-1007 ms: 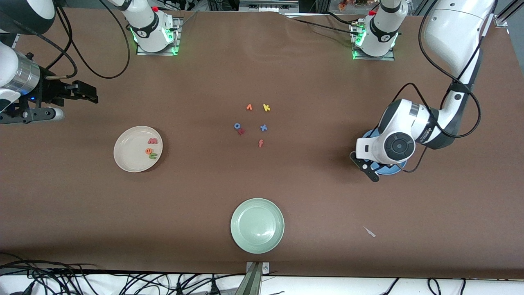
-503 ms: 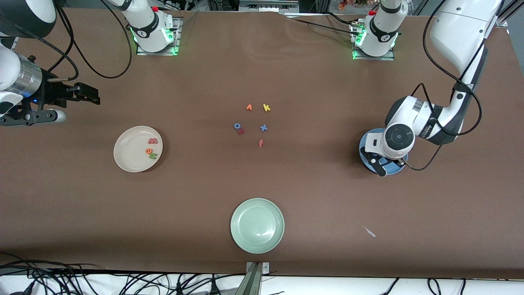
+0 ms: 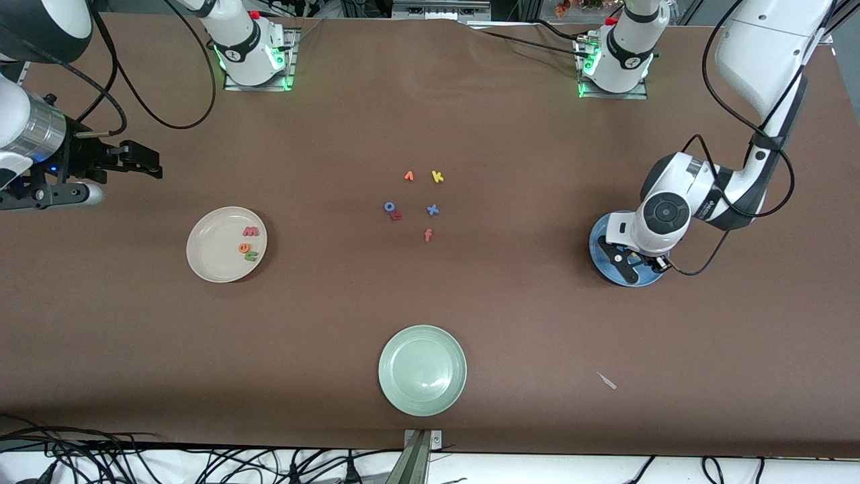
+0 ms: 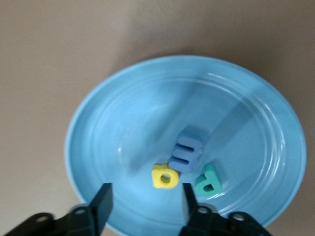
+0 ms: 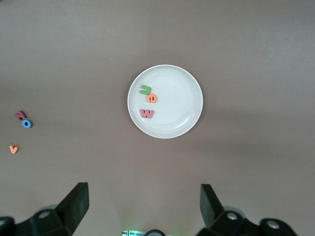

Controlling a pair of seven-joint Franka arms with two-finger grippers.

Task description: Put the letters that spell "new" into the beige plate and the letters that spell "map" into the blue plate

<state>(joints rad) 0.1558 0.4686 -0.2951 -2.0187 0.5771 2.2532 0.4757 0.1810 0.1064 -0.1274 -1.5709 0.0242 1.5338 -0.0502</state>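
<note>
The blue plate (image 3: 600,247) lies toward the left arm's end of the table. In it lie the blue m (image 4: 187,152), the yellow a (image 4: 165,177) and the teal p (image 4: 208,180), close together. My left gripper (image 3: 628,263) hangs just above that plate, open, with nothing between its fingers (image 4: 102,199). The beige plate (image 3: 213,252) holds the red-pink w (image 3: 250,231), the orange e (image 3: 244,248) and the green n (image 3: 251,255). My right gripper (image 3: 149,165) waits open in the air, high over the table at the right arm's end.
A pale green plate (image 3: 422,370) lies near the front edge. In the table's middle lie several loose letters: orange v (image 3: 408,176), yellow k (image 3: 437,177), blue o (image 3: 389,207), blue x (image 3: 433,210), red f (image 3: 428,234). A white scrap (image 3: 607,380) lies near the front.
My left gripper has moved in over the blue plate and its jaws have gone from shut to open. The right arm has hardly moved.
</note>
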